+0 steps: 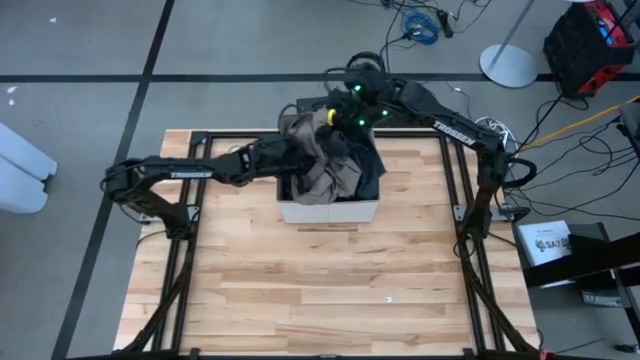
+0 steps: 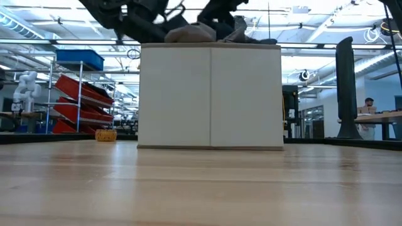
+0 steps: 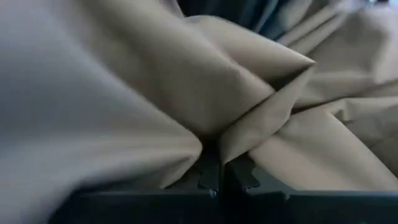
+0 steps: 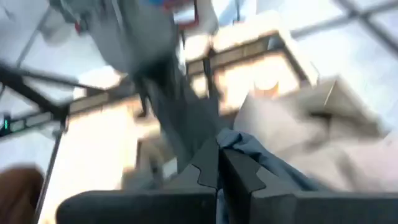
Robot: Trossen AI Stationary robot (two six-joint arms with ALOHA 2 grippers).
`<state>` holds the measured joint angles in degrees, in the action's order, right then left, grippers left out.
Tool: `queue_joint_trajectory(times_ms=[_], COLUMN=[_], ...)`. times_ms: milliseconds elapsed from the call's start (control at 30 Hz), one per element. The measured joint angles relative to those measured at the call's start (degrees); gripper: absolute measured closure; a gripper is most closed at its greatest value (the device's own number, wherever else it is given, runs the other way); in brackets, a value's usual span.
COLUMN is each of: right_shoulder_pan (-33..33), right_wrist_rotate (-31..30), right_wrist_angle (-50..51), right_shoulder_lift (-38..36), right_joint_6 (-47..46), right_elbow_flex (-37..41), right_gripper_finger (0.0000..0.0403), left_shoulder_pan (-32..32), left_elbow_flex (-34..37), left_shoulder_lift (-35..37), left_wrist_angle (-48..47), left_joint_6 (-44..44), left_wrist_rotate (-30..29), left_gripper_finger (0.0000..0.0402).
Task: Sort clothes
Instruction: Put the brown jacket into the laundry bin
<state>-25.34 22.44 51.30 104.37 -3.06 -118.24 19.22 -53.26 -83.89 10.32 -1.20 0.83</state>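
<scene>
A white square fabric box (image 1: 330,211) stands at the table's far middle, heaped with clothes. A large tan-brown garment (image 1: 318,172) bulges above the rim, and a dark slate garment (image 1: 365,163) drapes over the box's right side. My left gripper (image 3: 221,163) comes in from the table's left at the heap (image 1: 303,152) and is shut on the tan-brown garment. My right gripper (image 4: 219,149) hangs over the box's far side (image 1: 336,118), shut on slate-blue cloth. In the low view the clothes (image 2: 195,31) show just over the box's top edge. My left gripper pinches a raised fold of the tan-brown garment (image 3: 239,140) between its two fingers, coming almost level from the table's left. The cloth runs away from the fingers in creases; the rest lies on the heap. My right gripper pinches a bunched bit of the dark slate garment (image 4: 249,149) between its fingers, slanting down from the far side. The cloth trails off toward the heap in the box; one layer or several, I cannot tell.
Bare wooden tabletop (image 1: 330,290) stretches from the box to the near edge. Black frame rails (image 1: 455,190) run along both sides of the table. Shelves and a person show in the room beyond the table in the low view.
</scene>
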Motion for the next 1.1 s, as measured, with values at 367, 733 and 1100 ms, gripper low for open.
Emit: queue_joint_trajectory(times_ms=[367, 733, 1100], right_shoulder_pan=[-3.04, -1.34, -3.26], right_wrist_rotate=[6.14, 9.09, 2.93], right_wrist_angle=[-3.75, -6.55, -4.12], right_shoulder_lift=[6.60, 13.29, 18.32], right_joint_6=[-1.40, -0.98, -1.23], right_elbow_flex=[-0.08, -0.08, -0.13], right_gripper_finger=[0.0403, 0.0403, 0.0403], left_shoulder_pan=[-1.73, -1.20, -1.36], left_elbow_flex=[-0.43, -3.43, -15.74], left_shoulder_lift=[-0.24, 3.40, 3.40], left_wrist_angle=[-2.40, -17.53, -42.37], left_joint_6=[-1.14, 0.68, 5.44], left_wrist_rotate=[1.70, 2.16, -6.55], left_gripper_finger=[0.0397, 0.0232, 0.0178])
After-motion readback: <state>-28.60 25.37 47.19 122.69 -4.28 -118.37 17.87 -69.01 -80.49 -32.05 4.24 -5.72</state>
